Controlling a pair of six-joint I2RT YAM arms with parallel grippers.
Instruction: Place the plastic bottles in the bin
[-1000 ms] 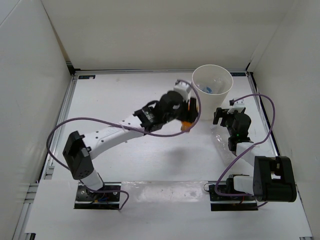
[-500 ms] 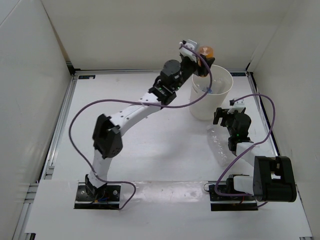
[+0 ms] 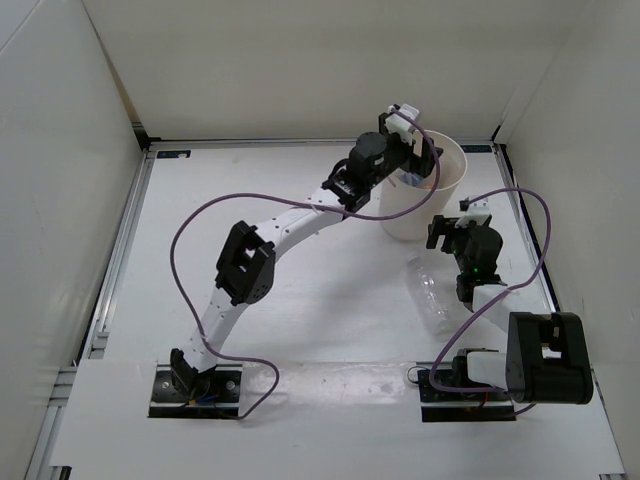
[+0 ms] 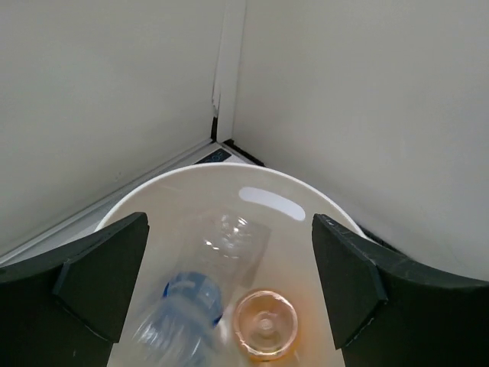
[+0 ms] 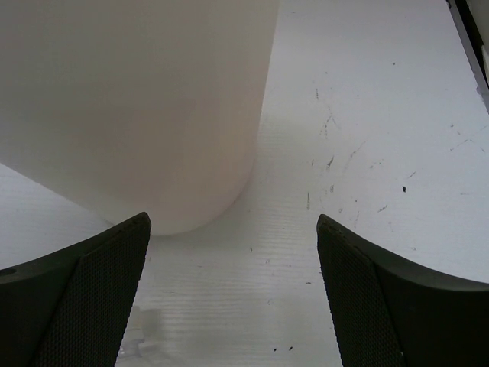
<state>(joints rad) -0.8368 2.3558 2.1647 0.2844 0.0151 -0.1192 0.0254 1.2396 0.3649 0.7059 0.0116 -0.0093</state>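
The bin (image 3: 422, 215), an off-white round bucket, stands at the back right of the table. My left gripper (image 3: 415, 152) hangs over its mouth, open and with nothing between the jaws. In the left wrist view the gripper (image 4: 229, 287) looks at a slant past the bin's rim (image 4: 229, 170). Inside lie a clear bottle with a blue label (image 4: 187, 300) and the short orange bottle (image 4: 265, 324), seen end-on. Another clear plastic bottle (image 3: 430, 290) lies on the table in front of the bin. My right gripper (image 3: 458, 236) is open just right of the bin, low over the table (image 5: 233, 290).
White walls enclose the table on three sides. The bin's wall (image 5: 137, 107) fills the upper left of the right wrist view. The left arm (image 3: 290, 225) stretches diagonally across the middle of the table, trailing a purple cable.
My left arm swung the orange bottle from in front of the bin to above its mouth, and the jaws opened. The bottle now sits inside the bin. The right arm stayed still.
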